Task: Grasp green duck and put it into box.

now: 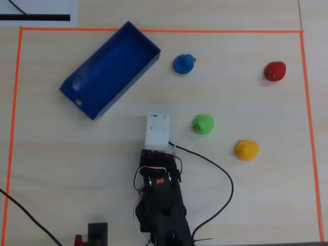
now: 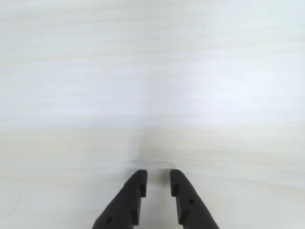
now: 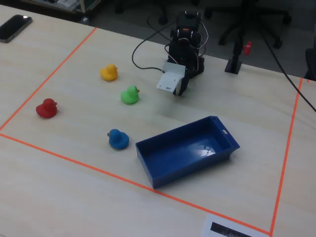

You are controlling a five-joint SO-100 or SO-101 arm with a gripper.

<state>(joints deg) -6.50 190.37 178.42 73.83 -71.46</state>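
One green duck (image 1: 203, 124) sits on the bench (image 1: 266, 205) just right of my claw (image 2: 157, 183) in the overhead view, whose jaws are slightly parted and empty over bare wood; box (image 1: 82, 95) upper left.

Green duck (image 1: 203, 124) sitting upright on table, just right of gripper (image 2: 157, 183) in overhead view. Dark blue open-topped box (image 1: 110, 68) lying diagonally, empty, up-left of gripper.

Bare table (image 1: 92, 154) lies between green duck (image 1: 203, 124) and box (image 1: 110, 68) (blue duck (image 1: 183, 64) aside).
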